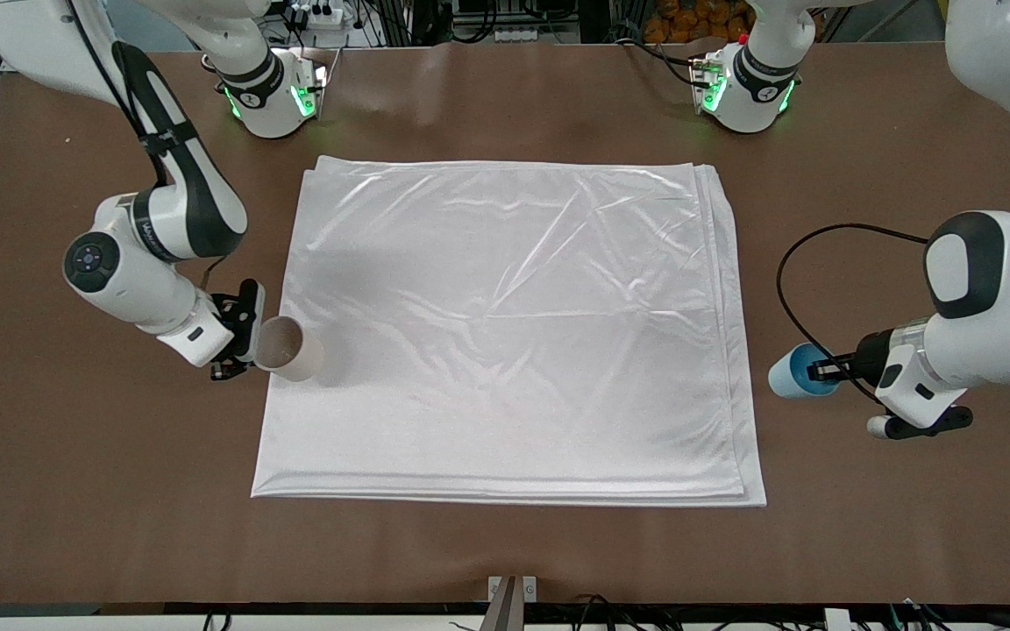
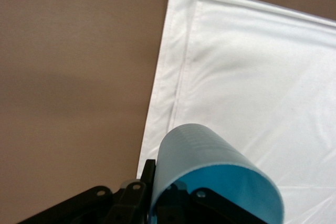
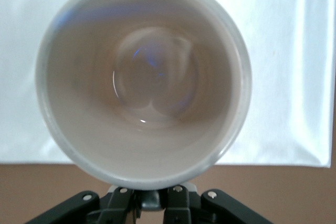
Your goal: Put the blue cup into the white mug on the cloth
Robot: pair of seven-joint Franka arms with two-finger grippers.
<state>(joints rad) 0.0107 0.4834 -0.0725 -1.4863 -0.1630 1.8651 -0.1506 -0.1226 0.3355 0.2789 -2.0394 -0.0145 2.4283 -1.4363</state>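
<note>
Right gripper (image 1: 246, 337): fingers clamped on the white mug (image 1: 292, 348), gripping at its rim. Mug is held upright, mouth up, over the cloth (image 1: 505, 333) edge at the right arm's end, roughly 9 o'clock from the cloth's centre in the front view. The right wrist view looks straight into the mug's cream inside (image 3: 144, 80), with cloth under it.

Left gripper (image 1: 828, 372): fingers pinched on the rim of the blue cup (image 1: 793, 371). Cup is also held roughly upright, mouth up, over bare brown table (image 1: 864, 526) just off the cloth's edge at the left arm's end, about 3 o'clock from centre. In the left wrist view the cup (image 2: 210, 174) shows a brighter blue inside, with a cloth corner near it.
</note>
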